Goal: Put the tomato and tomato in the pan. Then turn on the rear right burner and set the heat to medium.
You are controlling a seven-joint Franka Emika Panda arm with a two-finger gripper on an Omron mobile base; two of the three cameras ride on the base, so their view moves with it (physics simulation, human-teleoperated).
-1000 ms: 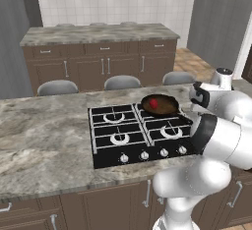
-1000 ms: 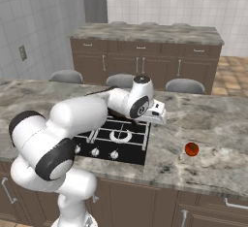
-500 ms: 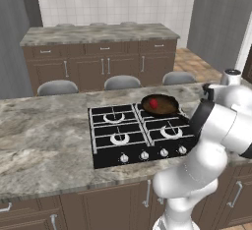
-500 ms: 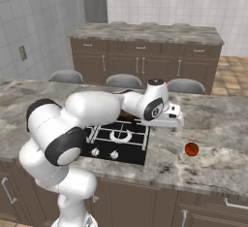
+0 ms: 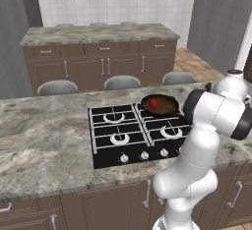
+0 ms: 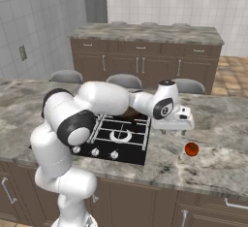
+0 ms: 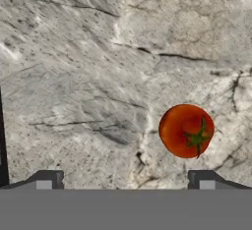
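Note:
One tomato point(image 5: 153, 103) lies inside the dark pan point(image 5: 167, 108) on the stove's rear right burner. The other tomato point(image 6: 192, 149) rests on the stone counter to the right of the stove, stem side showing in the hand view point(image 7: 186, 130). My gripper point(image 6: 173, 131) hangs above the counter just left of that tomato and clear of it. Its jaws stand open with nothing between them. In the hand view the gripper point(image 7: 125, 181) looks down at the counter, and the tomato sits just above the right fingertip point(image 7: 205, 179).
The black stove point(image 5: 133, 135) has a row of knobs point(image 5: 144, 155) along its front edge. Grey chairs point(image 5: 122, 82) stand behind the island. The counter's front edge point(image 6: 203, 185) runs close below the loose tomato.
The arm has swung right, from over the stove to the counter beside it, bringing the open gripper close to the loose tomato. Neither tomato moved.

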